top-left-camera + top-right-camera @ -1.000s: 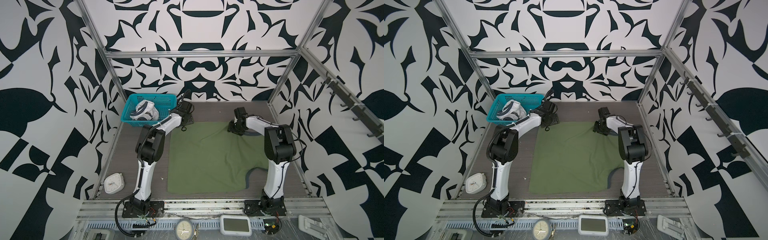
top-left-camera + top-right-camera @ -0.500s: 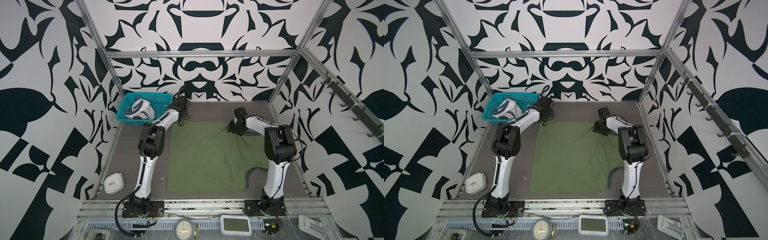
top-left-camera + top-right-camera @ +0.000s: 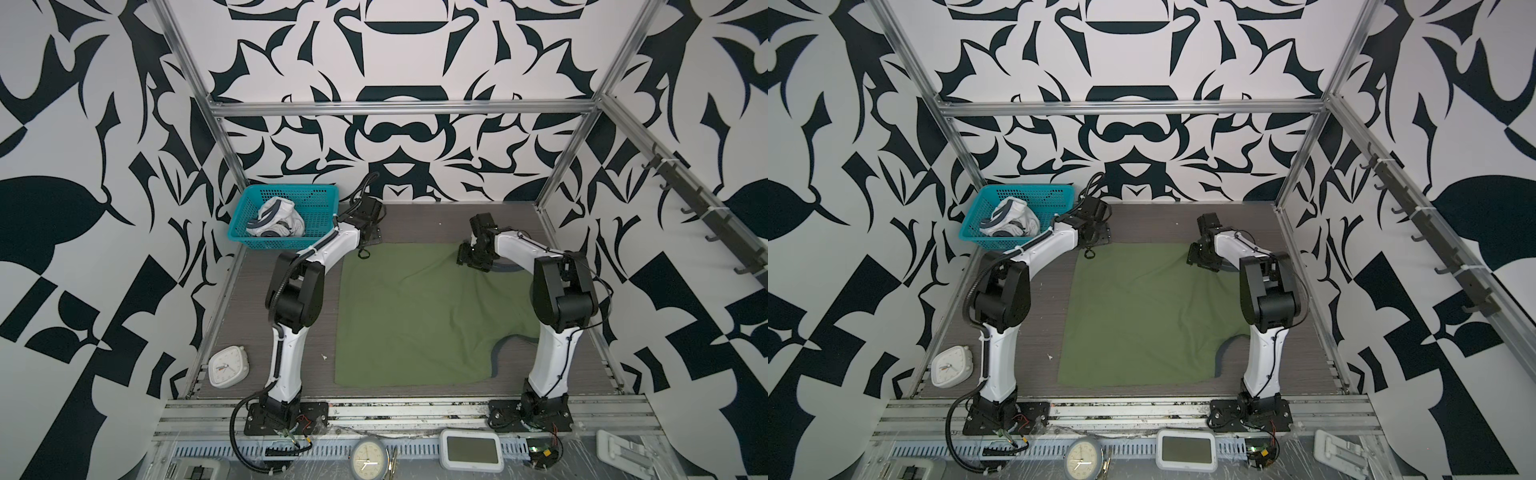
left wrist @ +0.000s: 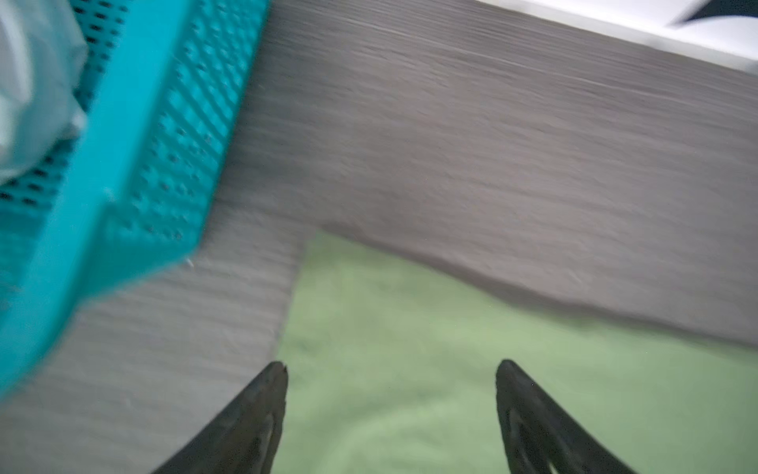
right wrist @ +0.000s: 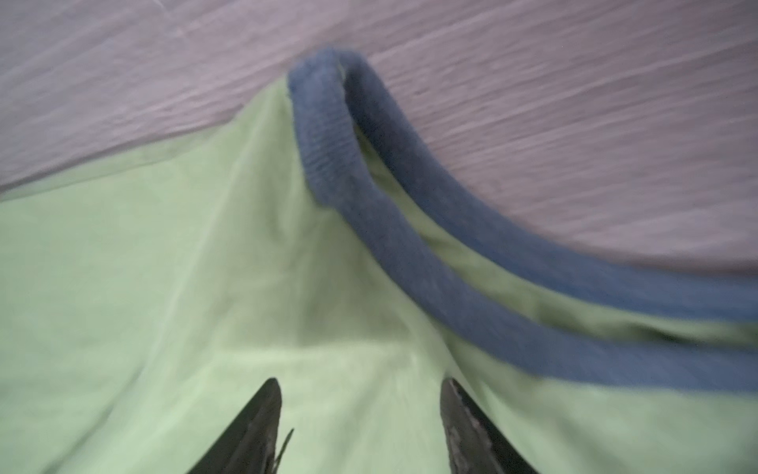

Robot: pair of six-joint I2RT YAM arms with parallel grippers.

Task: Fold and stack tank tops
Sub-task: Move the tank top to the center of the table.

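The olive green tank top (image 3: 415, 311) (image 3: 1142, 311) lies spread flat on the grey table, with dark trim at its front right armhole (image 3: 496, 353). The white tank top (image 3: 276, 218) (image 3: 1011, 220) sits crumpled in the teal basket (image 3: 316, 195) (image 3: 1038, 193). My left gripper (image 3: 369, 235) (image 4: 391, 365) hangs open just above the green top's far left corner, next to the basket. My right gripper (image 3: 471, 259) (image 5: 361, 383) is open over the far right corner. Green cloth lies under its jaws, beside a loop of blue-grey trim (image 5: 369, 205).
A white square clock (image 3: 228, 365) lies on the table at the front left. Along the front rail are a round clock (image 3: 368, 459) and a small screen (image 3: 471, 449). Metal frame posts and patterned walls close in the table on three sides.
The teal basket has slid a little to the left. My left gripper has swung about near the cloth's far left corner. The right arm has stayed at the far right corner.
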